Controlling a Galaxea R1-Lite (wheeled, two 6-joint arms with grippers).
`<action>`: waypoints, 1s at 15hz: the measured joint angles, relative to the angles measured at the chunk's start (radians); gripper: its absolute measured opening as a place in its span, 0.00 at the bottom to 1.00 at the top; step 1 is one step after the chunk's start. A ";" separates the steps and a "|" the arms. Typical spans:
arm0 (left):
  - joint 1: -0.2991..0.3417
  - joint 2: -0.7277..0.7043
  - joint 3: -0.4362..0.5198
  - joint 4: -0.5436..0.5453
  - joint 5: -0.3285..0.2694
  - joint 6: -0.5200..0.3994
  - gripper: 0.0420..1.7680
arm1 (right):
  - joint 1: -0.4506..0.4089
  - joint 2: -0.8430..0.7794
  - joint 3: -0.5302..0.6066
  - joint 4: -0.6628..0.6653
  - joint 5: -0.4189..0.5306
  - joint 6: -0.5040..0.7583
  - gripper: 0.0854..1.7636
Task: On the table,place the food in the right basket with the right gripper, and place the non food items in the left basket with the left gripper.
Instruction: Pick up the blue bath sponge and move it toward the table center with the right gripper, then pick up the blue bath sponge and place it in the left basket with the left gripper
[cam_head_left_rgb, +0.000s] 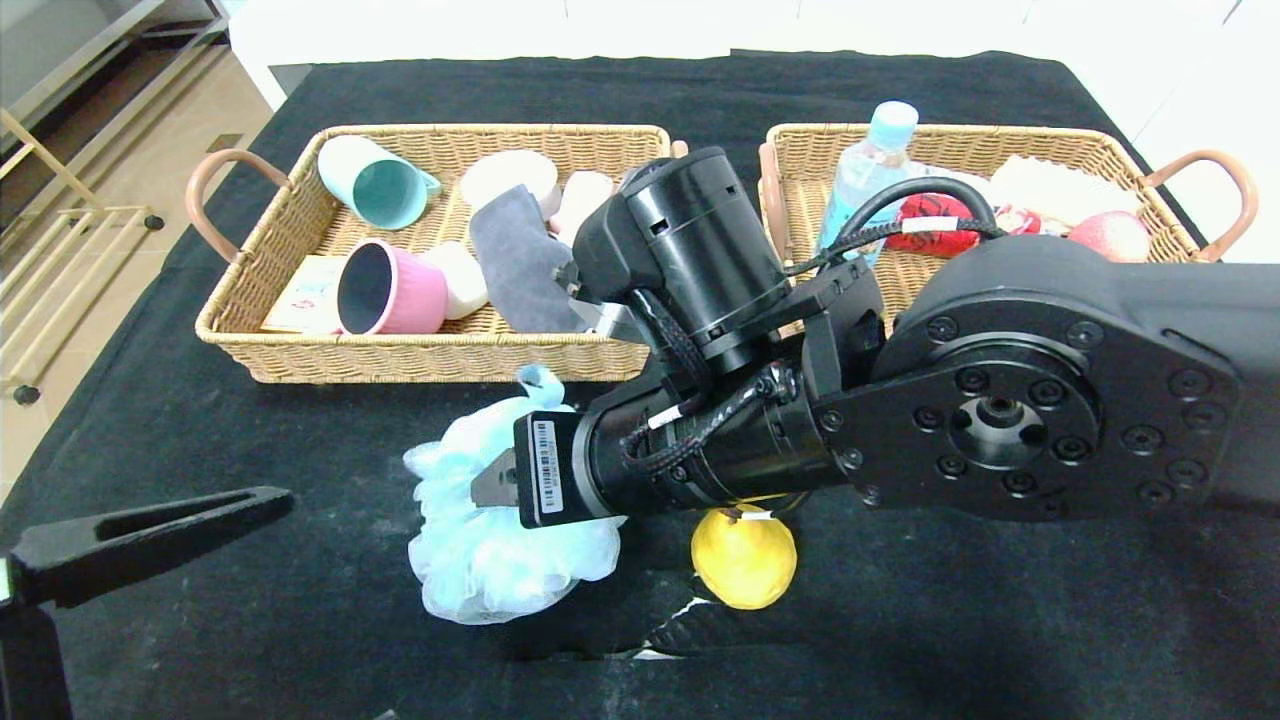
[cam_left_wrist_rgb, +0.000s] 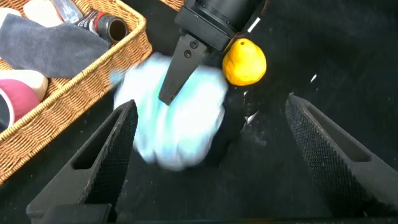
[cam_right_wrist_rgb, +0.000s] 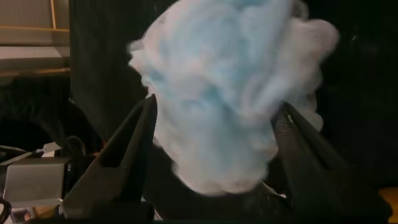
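Head view shows the right end effector (cam_head_left_rgb: 490, 485) reaching across the black surface (cam_head_left_rgb: 200, 430) and lying over the pale blue mesh puff (cam_head_left_rgb: 500, 540), which is in motion over the cloth just in front of the left basket (cam_head_left_rgb: 420, 355). In the right wrist view its two fingers (cam_right_wrist_rgb: 118, 168) stand apart on either side of the puff, close against its sides, spread rather than clenched; whether they press it I cannot tell. A yellow pear (cam_head_left_rgb: 745, 558) sits on the surface just beside the puff, under the right arm. The left end effector (cam_head_left_rgb: 150, 535) hangs well above the table at the near left, its fingers (cam_left_wrist_rgb: 106, 155) wide apart and holding nothing, with the puff lying ahead of it, between the fingertips' line. The left basket holds a pink pot (cam_head_left_rgb: 390, 290), a teal cup (cam_head_left_rgb: 375, 180) and a grey cloth (cam_head_left_rgb: 520, 260). The right basket (cam_head_left_rgb: 1100, 150) holds a clear bottle (cam_head_left_rgb: 865, 170).
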 joint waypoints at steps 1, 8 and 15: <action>0.000 0.000 0.000 0.000 0.000 0.000 0.97 | 0.000 0.000 0.000 0.000 0.000 0.000 0.77; 0.000 0.001 0.002 0.000 0.000 0.000 0.97 | -0.011 -0.062 0.000 0.000 0.009 0.003 0.88; 0.000 0.007 0.005 0.000 0.002 0.000 0.97 | -0.136 -0.231 0.117 0.000 0.147 -0.066 0.93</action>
